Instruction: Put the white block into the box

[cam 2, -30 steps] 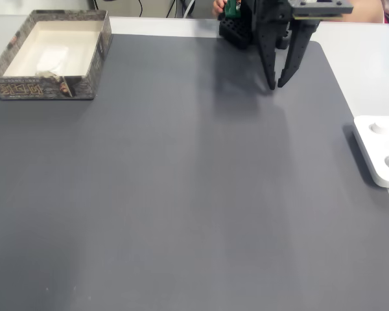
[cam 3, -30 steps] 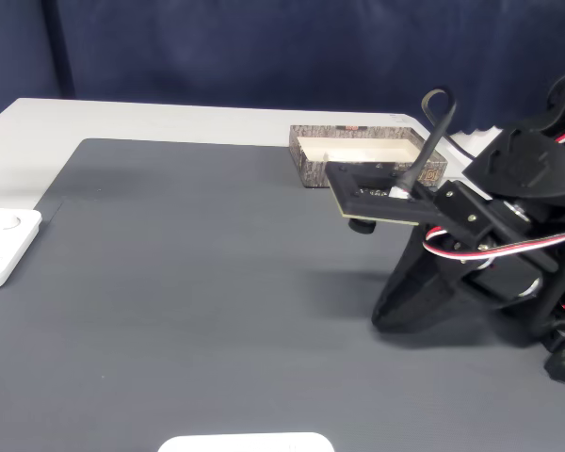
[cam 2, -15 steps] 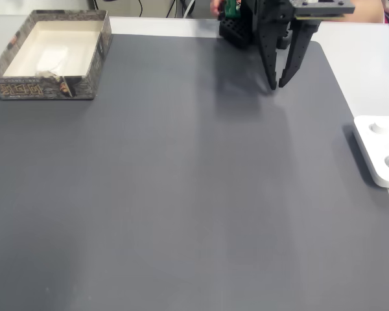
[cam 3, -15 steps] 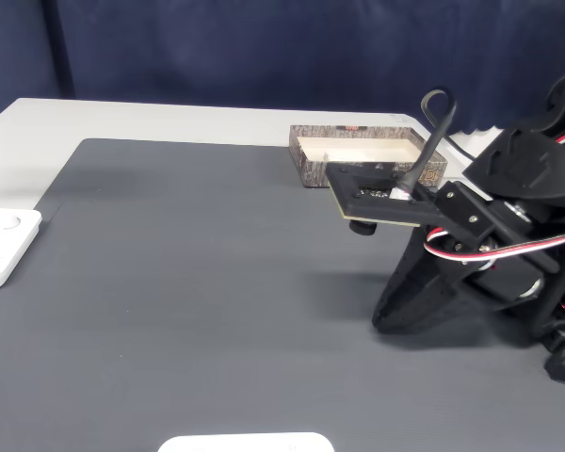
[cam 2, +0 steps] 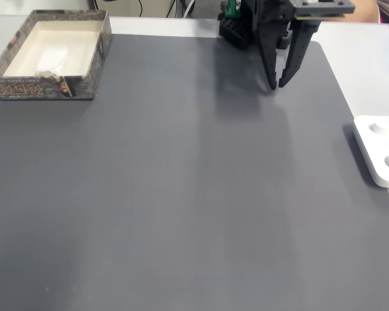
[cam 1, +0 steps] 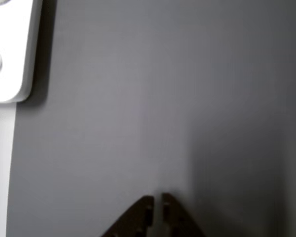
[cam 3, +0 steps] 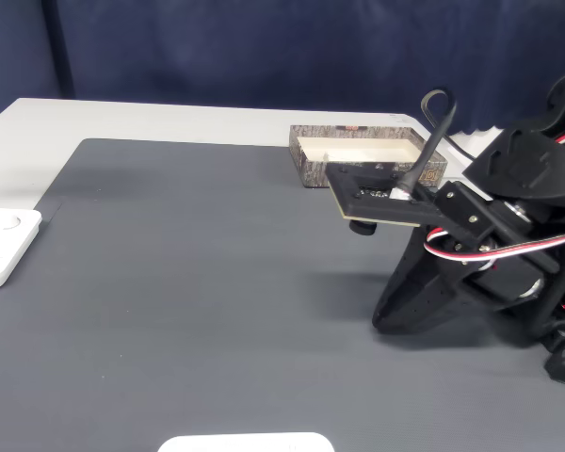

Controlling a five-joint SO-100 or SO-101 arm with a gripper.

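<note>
One arm on the table, folded low over its base at the far edge of the dark grey mat point(cam 2: 181, 181). The gripper point(cam 2: 276, 84) points down at the mat at a slant, tips just above or on the surface; I cannot tell which. The fingers point(cam 2: 297, 52) stand close, a narrow gap between the tips, nothing between them. In the other view the gripper point(cam 1: 158, 199) shows the same: two dark tips nearly together over bare mat.

The box point(cam 2: 91, 71) sits well to the gripper's own right in a fixed view, at the mat's far corner. Inside it, on the pale floor, lies the white block point(cam 2: 52, 59), smudged, toward the near wall. From the side camera the box point(cam 3: 311, 168) shows behind the arm, its interior partly hidden by the gripper's mount plate.

A flat white device point(cam 2: 379, 152) lies off the gripper's own left and nearer the camera in a fixed view, at the mat's edge, well apart from the fingers. The same device point(cam 1: 10, 54) appears top left in the other view.
</note>
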